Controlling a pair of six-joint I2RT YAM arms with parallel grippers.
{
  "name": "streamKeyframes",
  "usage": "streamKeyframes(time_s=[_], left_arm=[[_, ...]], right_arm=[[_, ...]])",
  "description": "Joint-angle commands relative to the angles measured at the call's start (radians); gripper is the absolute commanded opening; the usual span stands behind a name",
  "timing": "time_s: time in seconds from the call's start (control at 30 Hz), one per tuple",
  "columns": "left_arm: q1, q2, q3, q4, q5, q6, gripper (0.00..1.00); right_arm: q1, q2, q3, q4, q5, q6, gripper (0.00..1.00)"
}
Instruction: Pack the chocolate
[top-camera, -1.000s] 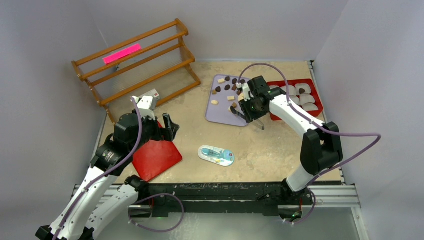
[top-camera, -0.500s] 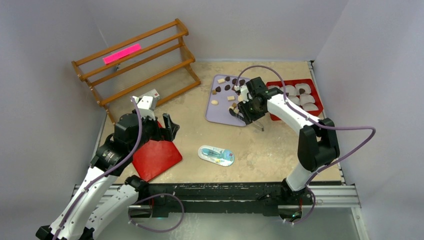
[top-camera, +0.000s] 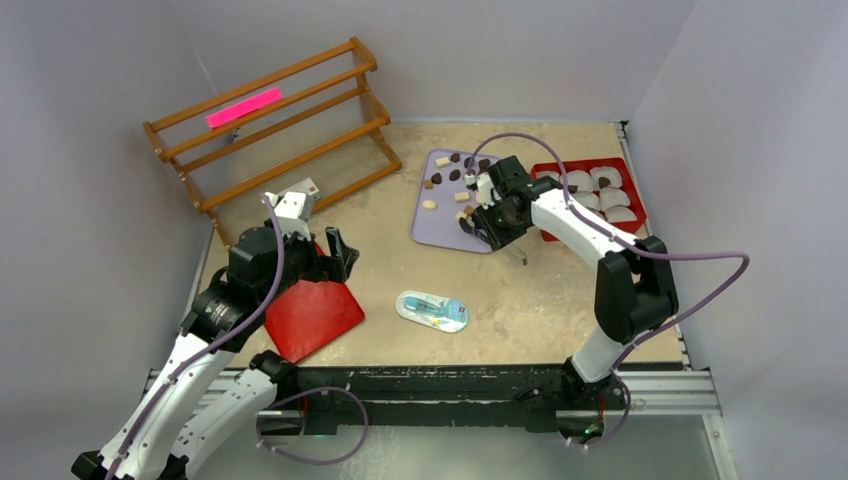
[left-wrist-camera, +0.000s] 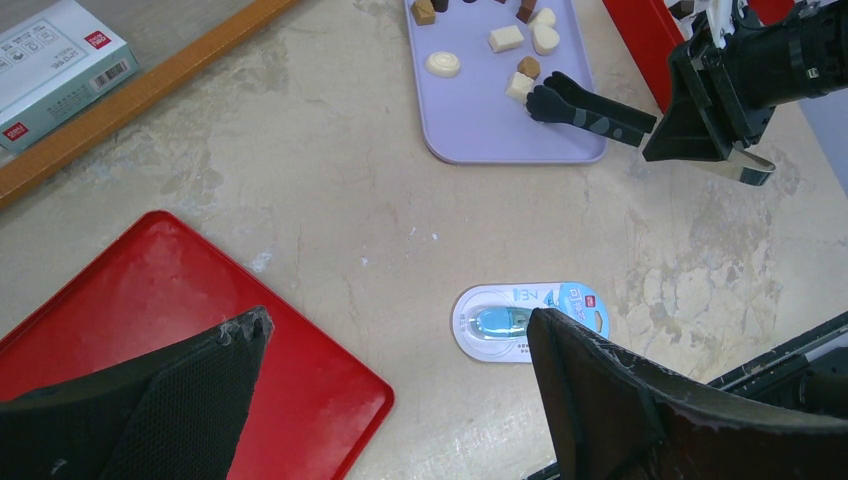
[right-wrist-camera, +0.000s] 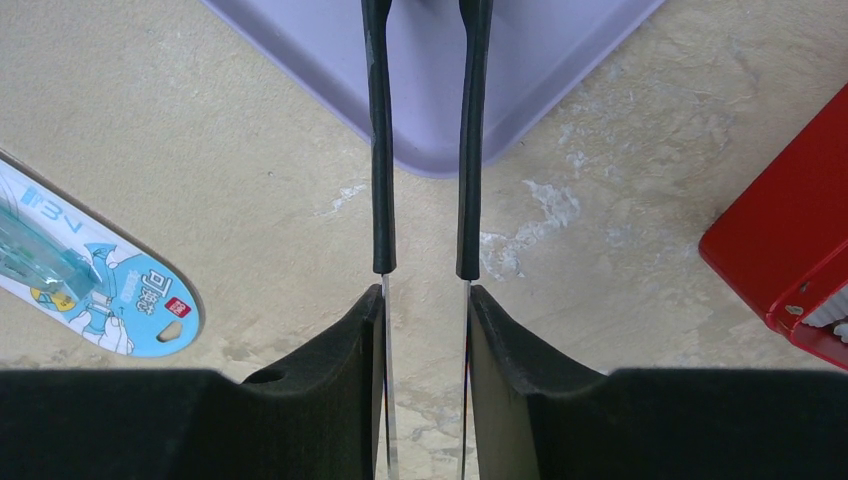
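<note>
The chocolate (top-camera: 455, 175), several dark brown and cream pieces, lies on a lilac tray (top-camera: 438, 222); it also shows in the left wrist view (left-wrist-camera: 505, 40). My right gripper (top-camera: 497, 215) is shut on black-tipped metal tongs (left-wrist-camera: 590, 108). The tongs' tips rest over the tray's near right part, next to a cream piece (left-wrist-camera: 518, 87). In the right wrist view the tongs (right-wrist-camera: 380, 150) run between my right gripper's pads (right-wrist-camera: 425, 300), their arms slightly apart and their tips out of frame. My left gripper (left-wrist-camera: 398, 325) is open and empty above the red lid (left-wrist-camera: 150, 270).
A red box (top-camera: 630, 185) holding white paper cups stands right of the tray. A blue-and-white oval packet (top-camera: 432, 310) lies at front centre. A wooden rack (top-camera: 270, 130) stands at the back left, a small white carton (top-camera: 303, 195) beside it.
My right gripper has moved slightly down with the tongs, keeping their tips over the tray. The left arm has not moved.
</note>
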Motion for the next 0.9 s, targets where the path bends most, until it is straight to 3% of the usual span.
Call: streamKeyframes(time_s=[0.0, 0.87], left_arm=[[0.000, -0.001, -0.009, 0.026, 0.001, 0.019, 1.00], [0.000, -0.008, -0.009, 0.026, 0.003, 0.019, 1.00]], right_arm=[[0.013, -0.021, 0.019, -0.036, 0.022, 0.001, 0.31], [0.021, -0.128, 0.071, -0.096, -0.002, 0.075, 0.20]])
